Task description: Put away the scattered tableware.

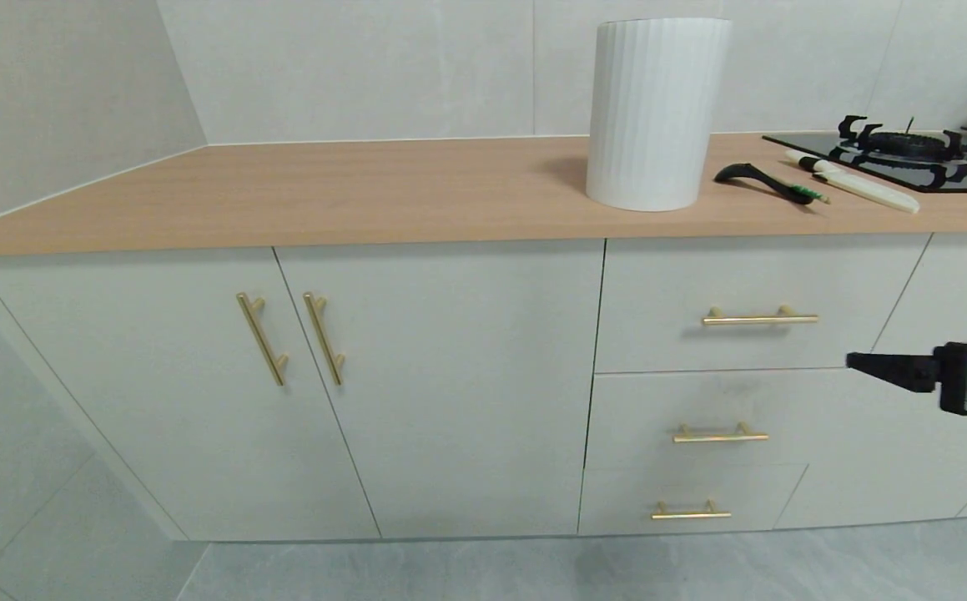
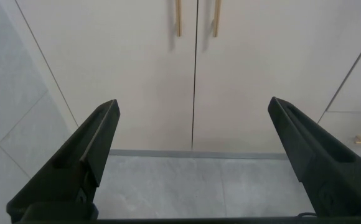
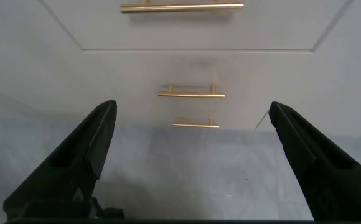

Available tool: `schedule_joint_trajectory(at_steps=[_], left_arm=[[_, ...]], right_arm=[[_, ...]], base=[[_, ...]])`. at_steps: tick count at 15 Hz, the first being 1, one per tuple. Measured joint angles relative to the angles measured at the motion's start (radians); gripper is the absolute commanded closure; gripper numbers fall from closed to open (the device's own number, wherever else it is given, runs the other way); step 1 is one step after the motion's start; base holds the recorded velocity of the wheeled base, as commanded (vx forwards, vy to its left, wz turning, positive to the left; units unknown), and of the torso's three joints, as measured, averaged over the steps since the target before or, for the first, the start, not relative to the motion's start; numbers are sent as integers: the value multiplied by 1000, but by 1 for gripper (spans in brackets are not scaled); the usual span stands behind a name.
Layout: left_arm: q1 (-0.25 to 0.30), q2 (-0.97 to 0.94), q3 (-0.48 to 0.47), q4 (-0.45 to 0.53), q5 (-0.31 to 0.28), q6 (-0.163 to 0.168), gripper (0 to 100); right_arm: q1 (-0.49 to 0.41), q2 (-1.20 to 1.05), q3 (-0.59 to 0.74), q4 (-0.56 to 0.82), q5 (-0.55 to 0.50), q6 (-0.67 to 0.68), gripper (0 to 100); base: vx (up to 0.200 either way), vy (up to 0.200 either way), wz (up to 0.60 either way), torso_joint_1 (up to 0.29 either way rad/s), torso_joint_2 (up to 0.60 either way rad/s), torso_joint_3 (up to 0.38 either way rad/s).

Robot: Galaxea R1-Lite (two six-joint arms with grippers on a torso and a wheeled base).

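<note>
wooden desk (image 1: pixel 366 188) carries a ribbed white holder (image 1: pixel 654 113), black scoop (image 1: pixel 763 181) and knife (image 1: pixel 858 185); our left end effector (image 2: pixel 193 106) and right end effector (image 3: pixel 192 107) gape wide, facing cabinets (image 1: pixel 450 376).

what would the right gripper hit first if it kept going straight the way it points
Probably the middle drawer front, near its gold handle; the right gripper is open and nothing lies between.

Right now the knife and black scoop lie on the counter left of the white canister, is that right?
Not quite. The head view shows the knife and black scoop lying on the counter to the right of the white canister, not left.
</note>
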Motion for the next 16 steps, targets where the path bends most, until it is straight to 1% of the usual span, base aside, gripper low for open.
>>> schedule_joint_trajectory(at_steps=[2, 5, 8, 11, 16], left_arm=[[0, 0, 0, 0, 0, 0, 0], [0, 0, 0, 0, 0, 0, 0], [0, 0, 0, 0, 0, 0, 0], [0, 0, 0, 0, 0, 0, 0], [0, 0, 0, 0, 0, 0, 0]], right_arm=[[1, 161, -35, -49, 2, -6, 0], [2, 395, -64, -160, -11, -13, 0], [2, 607, -77, -338, -71, -19, 0], [12, 763, -80, -520, -135, -24, 0], [41, 931, -80, -719, -200, -32, 0]], base=[[0, 0, 0, 0, 0, 0], [0, 0, 0, 0, 0, 0], [0, 0, 0, 0, 0, 0], [0, 0, 0, 0, 0, 0], [0, 0, 0, 0, 0, 0]])
